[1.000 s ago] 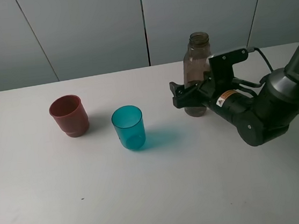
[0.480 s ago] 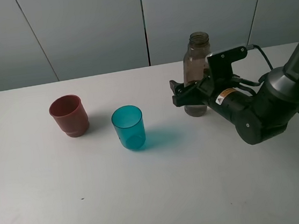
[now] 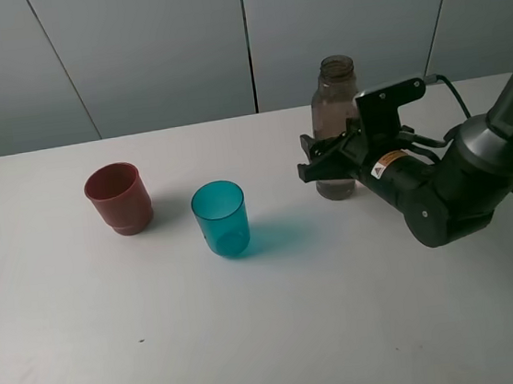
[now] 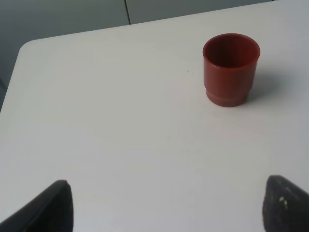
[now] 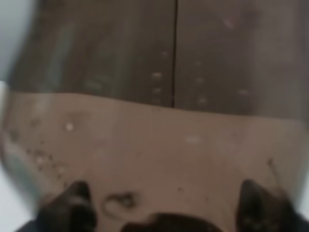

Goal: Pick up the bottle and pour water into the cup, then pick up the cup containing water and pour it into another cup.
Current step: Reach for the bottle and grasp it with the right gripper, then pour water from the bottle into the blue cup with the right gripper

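The smoky grey-brown bottle [image 3: 332, 114] stands upright on the white table [image 3: 344, 312] at the right rear, uncapped. My right gripper [image 3: 326, 165] has its fingers on either side of the bottle's lower body and is shut on it. In the right wrist view the bottle [image 5: 159, 96] fills the picture, with both fingertips [image 5: 72, 203] low against it. The teal cup [image 3: 220, 216] stands in the middle, left of the bottle. The red-brown cup [image 3: 118, 198] stands further left and also shows in the left wrist view [image 4: 231, 67]. My left gripper [image 4: 171, 210] is open and empty above bare table.
A grey panelled wall [image 3: 175, 44] runs behind the table's far edge. The table's rounded far-left corner [image 4: 29, 46] shows in the left wrist view. The right arm's black body [image 3: 442, 189] lies over the right side of the table.
The right gripper has edged in around the bottle. The bottle's neck has shifted slightly to the left. The cups have not moved.
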Action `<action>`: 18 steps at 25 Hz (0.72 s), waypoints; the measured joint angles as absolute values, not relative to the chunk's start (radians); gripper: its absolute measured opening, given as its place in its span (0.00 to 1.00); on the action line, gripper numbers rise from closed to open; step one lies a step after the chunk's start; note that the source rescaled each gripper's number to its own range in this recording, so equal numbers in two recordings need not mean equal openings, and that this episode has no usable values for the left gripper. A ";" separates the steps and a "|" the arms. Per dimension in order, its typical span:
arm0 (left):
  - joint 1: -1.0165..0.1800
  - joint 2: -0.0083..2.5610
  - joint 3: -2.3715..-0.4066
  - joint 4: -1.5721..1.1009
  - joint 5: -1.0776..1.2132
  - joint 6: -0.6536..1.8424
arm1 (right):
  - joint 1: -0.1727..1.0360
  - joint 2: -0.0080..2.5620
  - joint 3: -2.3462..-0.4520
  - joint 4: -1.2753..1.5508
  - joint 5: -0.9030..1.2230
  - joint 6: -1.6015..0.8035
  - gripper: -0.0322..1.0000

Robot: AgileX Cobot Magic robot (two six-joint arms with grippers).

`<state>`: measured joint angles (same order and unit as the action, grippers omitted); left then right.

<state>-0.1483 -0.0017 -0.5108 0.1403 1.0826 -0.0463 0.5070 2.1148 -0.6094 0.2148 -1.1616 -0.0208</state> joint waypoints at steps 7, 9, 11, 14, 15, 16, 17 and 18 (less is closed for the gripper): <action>-0.148 -0.002 -0.511 0.140 1.083 -0.046 | 0.507 2.115 -0.612 0.217 -1.160 -0.056 0.06; -0.148 -0.002 -0.511 0.140 1.083 -0.046 | 0.507 2.115 -0.612 0.217 -1.160 -0.063 0.06; -0.148 -0.002 -0.511 0.140 1.083 -0.046 | 0.507 2.115 -0.612 0.219 -1.161 -0.065 0.06; -0.148 -0.002 -0.511 0.140 1.083 -0.046 | 0.507 2.115 -0.612 0.221 -1.161 -0.067 0.06; -0.148 -0.002 -0.511 0.140 1.083 -0.046 | 0.507 2.115 -0.612 0.223 -1.161 -0.067 0.06; -0.148 -0.002 -0.511 0.140 1.083 -0.046 | 0.507 2.115 -0.612 0.223 -1.161 -0.067 0.06; -0.148 -0.002 -0.511 0.140 1.083 -0.046 | 0.507 2.115 -0.612 0.223 -1.161 -0.067 0.06; -0.148 -0.002 -0.511 0.140 1.083 -0.046 | 0.507 2.115 -0.612 0.223 -1.161 -0.067 0.06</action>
<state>-0.1483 -0.0017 -0.5108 0.1403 1.0826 -0.0463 0.5070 2.1154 -0.6116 0.2233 -1.1615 -0.0669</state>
